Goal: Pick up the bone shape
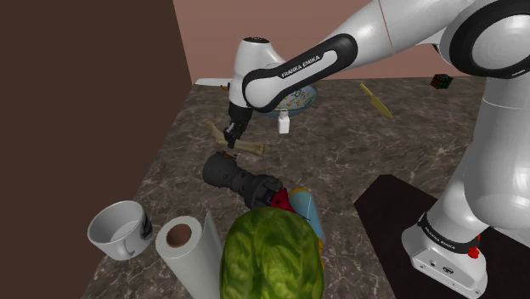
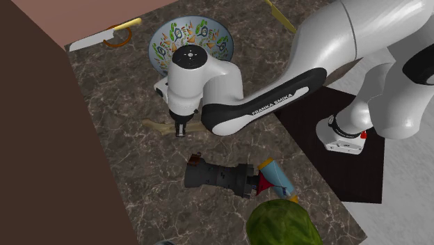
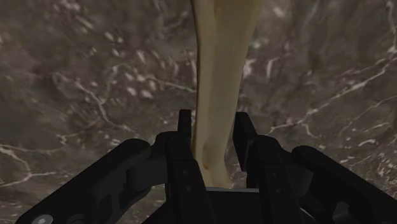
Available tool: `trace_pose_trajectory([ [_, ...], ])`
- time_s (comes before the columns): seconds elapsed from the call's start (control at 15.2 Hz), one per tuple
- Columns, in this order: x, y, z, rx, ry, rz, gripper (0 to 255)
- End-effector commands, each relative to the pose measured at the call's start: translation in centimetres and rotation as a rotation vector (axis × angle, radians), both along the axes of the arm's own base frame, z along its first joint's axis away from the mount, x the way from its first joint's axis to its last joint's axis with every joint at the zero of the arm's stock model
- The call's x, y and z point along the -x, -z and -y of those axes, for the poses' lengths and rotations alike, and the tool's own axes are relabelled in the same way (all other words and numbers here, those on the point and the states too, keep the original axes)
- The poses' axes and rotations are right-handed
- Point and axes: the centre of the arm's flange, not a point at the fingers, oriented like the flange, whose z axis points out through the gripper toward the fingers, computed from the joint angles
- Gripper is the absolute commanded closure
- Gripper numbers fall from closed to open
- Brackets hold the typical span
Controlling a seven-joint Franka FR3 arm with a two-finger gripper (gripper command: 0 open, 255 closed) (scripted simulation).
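The bone shape (image 1: 251,149) is a cream-coloured stick lying on the dark marbled counter (image 1: 357,153), between a patterned bowl and a black tool. My black gripper (image 1: 229,136) points down over its middle. In the second exterior view one end of the bone (image 2: 156,126) sticks out beside the gripper (image 2: 181,130). From the wrist, the bone (image 3: 222,63) runs straight away from the gripper (image 3: 213,124), and both fingers stand open at its sides. It still rests at counter level.
A black power tool (image 1: 242,180) lies just in front of the bone, with a watermelon (image 1: 272,255), paper roll (image 1: 187,246) and white mug (image 1: 119,229) nearer the camera. Behind stand a patterned bowl (image 2: 191,38) and a knife (image 2: 97,38). A brown wall (image 1: 85,102) borders the shoulder view's left.
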Motion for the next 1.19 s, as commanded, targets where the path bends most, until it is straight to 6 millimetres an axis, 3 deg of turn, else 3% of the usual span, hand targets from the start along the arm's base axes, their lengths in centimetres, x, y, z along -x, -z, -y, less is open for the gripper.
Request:
trace_pose_trajectory([
  [0.0, 0.0, 0.1, 0.0, 0.000, 0.000, -0.001, 255],
  [0.26, -0.1, 0.0, 0.1, 0.000, 0.000, -0.001, 255],
  [1.12, -0.1, -6.8, 0.1, 0.000, 0.000, -0.001, 255],
])
